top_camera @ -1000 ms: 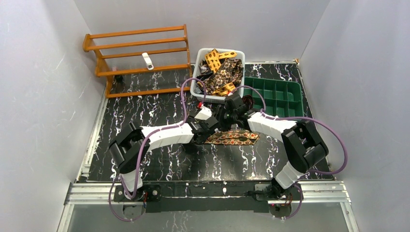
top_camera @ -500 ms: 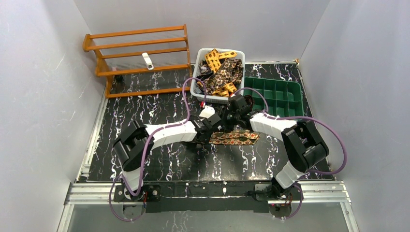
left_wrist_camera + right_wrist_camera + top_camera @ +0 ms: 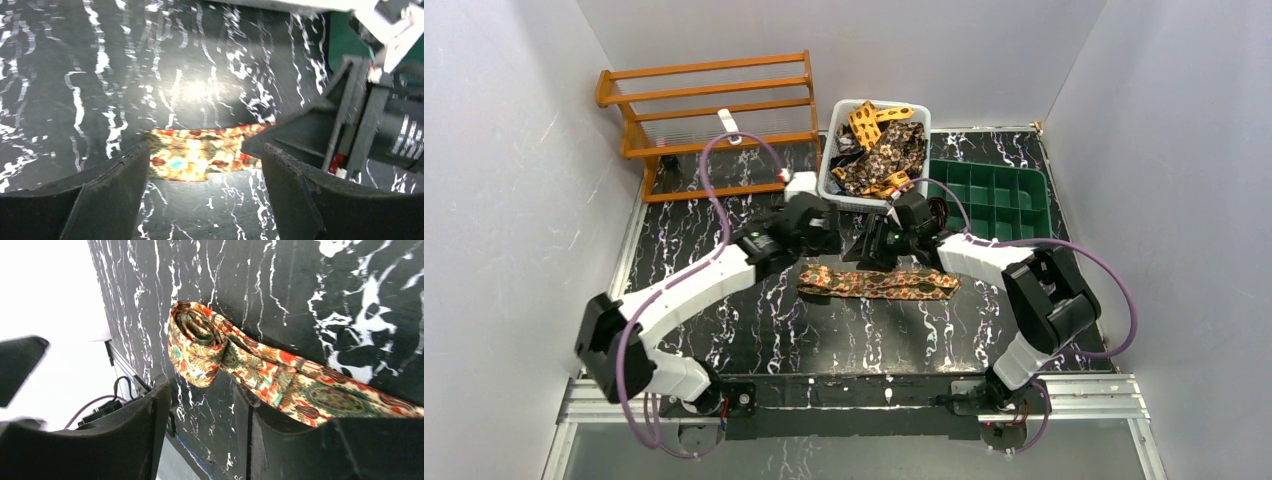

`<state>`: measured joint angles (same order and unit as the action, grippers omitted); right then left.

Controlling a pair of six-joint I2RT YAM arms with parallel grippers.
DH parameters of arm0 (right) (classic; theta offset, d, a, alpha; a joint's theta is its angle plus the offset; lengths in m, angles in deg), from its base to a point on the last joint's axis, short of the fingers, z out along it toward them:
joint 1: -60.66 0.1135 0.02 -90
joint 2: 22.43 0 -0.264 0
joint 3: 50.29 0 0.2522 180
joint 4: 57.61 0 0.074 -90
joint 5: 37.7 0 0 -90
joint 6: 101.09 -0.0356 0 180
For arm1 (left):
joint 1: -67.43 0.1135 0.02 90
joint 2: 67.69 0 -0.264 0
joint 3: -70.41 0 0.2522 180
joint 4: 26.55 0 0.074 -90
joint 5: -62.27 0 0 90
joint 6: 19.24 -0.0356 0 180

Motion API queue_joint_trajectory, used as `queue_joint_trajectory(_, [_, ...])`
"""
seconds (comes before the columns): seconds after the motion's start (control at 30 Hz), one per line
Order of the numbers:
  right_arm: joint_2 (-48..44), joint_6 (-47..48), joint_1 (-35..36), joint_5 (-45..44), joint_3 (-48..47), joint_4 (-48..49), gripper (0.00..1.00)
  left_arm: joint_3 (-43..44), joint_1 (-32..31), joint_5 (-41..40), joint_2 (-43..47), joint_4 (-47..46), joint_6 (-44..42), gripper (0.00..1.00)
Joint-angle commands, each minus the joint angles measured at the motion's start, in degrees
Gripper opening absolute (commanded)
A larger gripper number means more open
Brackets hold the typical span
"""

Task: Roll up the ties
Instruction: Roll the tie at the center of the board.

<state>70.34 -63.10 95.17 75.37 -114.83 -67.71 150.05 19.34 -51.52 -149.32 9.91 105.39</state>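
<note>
**Loosely coiled at one end, a tie lies on the table with both grippers off it**

The black marbled table (image 3: 824, 335) carries a wooden rack (image 3: 709, 100) at its far left. A green tray (image 3: 989, 200) with compartments sits at the far right. Between them stands a white basket (image 3: 826, 185) heaped with ties (image 3: 879, 145).

Nearer the arms, one red-orange patterned tie (image 3: 884, 285) lies stretched out flat on the table. Its left end is wound into a small coil, seen clearly from the right wrist (image 3: 200, 340).

The left gripper (image 3: 824, 235) is just beyond that coiled end. Its fingers (image 3: 100, 195) are spread wide with nothing between them.

The right gripper (image 3: 864, 250) is over the far edge of the tie's middle. Its fingers (image 3: 125, 435) are also parted, with bare table showing in the gap, and they do not clamp the cloth.
</note>
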Motion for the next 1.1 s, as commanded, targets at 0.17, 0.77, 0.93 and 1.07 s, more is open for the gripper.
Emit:
queue_joint_trajectory(0.17, [6.7, -0.6, 4.9, 3.4, -5.1, 4.8, 0.6, -16.4, 18.8, 17.1, 11.0, -5.5, 0.3, 0.84])
queue_joint_trajectory(0.77, [11.9, 3.5, 6.7, 1.4, -8.6, -1.5, 0.42, -26.5, 29.0, 42.3, 3.5, -21.3, 2.3, 0.86])
queue_joint_trajectory(0.93, [12.2, 4.4, 6.7, 1.5, -8.4, -0.9, 0.41, -27.7, 29.2, 44.5, 0.8, -22.4, 1.8, 0.84])
queue_joint_trajectory(1.07, [13.5, 5.5, 6.7, 0.6, -9.7, -2.3, 0.37, -28.7, 29.2, 45.1, -0.1, -24.5, 1.8, 0.83])
